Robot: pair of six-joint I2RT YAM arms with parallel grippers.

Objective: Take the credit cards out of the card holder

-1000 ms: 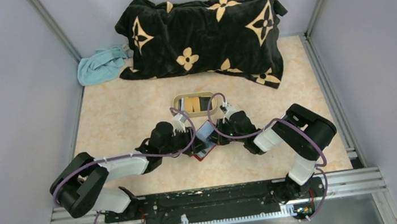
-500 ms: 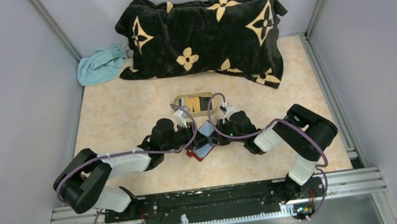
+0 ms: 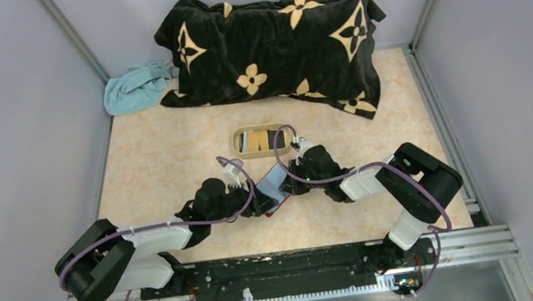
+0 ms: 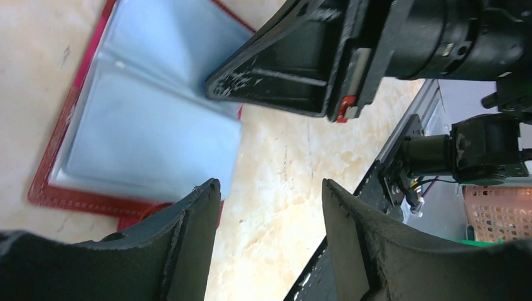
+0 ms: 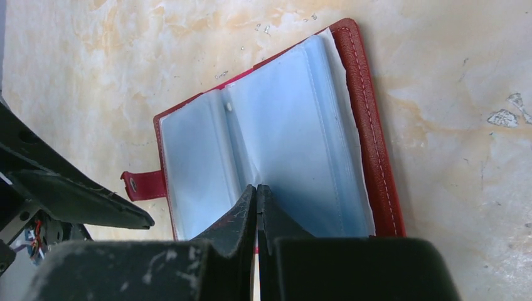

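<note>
Moved since earlier: left arm has drawn back toward the near-left corner and its pincer has widened; the oval tray, partly covered by that arm before, is still crossed by the right arm's cable at its right end. The right arm has barely shifted.
Left pincer (image 4: 270,185): spread, nothing between its fingers, hanging low over the tabletop (image 3: 164,155) just beside the near edge of the card holder.
Right pincer (image 5: 257,188): pressed together, its tip over the pale sleeves at the holder's near edge. Whether it nips a sleeve or only rests on it I cannot tell.
Card holder (image 5: 295,138): lies open and flat on the tabletop between the two pincers, red cover down, blue-grey plastic sleeves up, small red tab (image 5: 144,185) sticking out at one side.
Holder contents: the sleeves that show look empty and see-through; no card edge visible in either wrist view. Leaves underneath are hidden.
Oval tray (image 3: 238,145): beige, just beyond the holder toward the back.
Tray contents: credit cards (image 3: 266,141) lying in it, black and orange-yellow showing. The count is too small to tell.
Step in hand: likely the left pincer is clear after a drop, the right steadying the holder.
Progress: judged far along, perhaps finished.
Next move calls for: turning a sleeve to check for a leftover card while the holder stays pinned; thin slippery plastic will need a fine edge pinch.
</note>
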